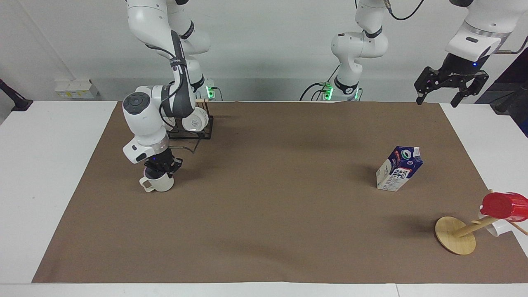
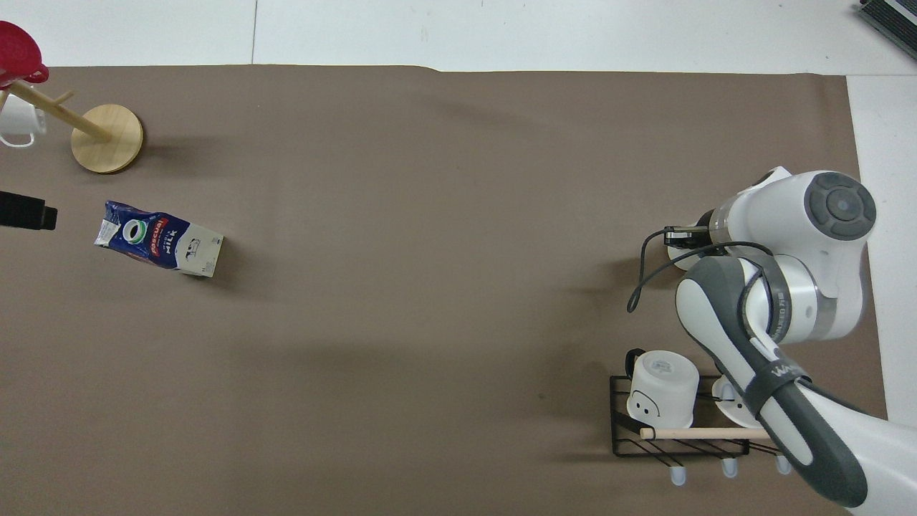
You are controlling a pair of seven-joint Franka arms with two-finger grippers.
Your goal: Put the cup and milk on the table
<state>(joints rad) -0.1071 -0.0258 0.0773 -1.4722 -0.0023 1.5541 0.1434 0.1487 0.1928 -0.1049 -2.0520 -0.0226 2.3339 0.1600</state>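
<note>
Start out beyond the rack: your right gripper (image 1: 160,170) is closed on the rim of the cup (image 1: 157,183), which sits upright on the table (image 1: 264,231) at the right arm's end. Pull away carelessly and you tip it (the fingers reach inside). About as far out, the milk (image 1: 398,168) stands on the sheet. Your left gripper (image 1: 449,84) waits with fingers spread, raised over its own end.
</note>
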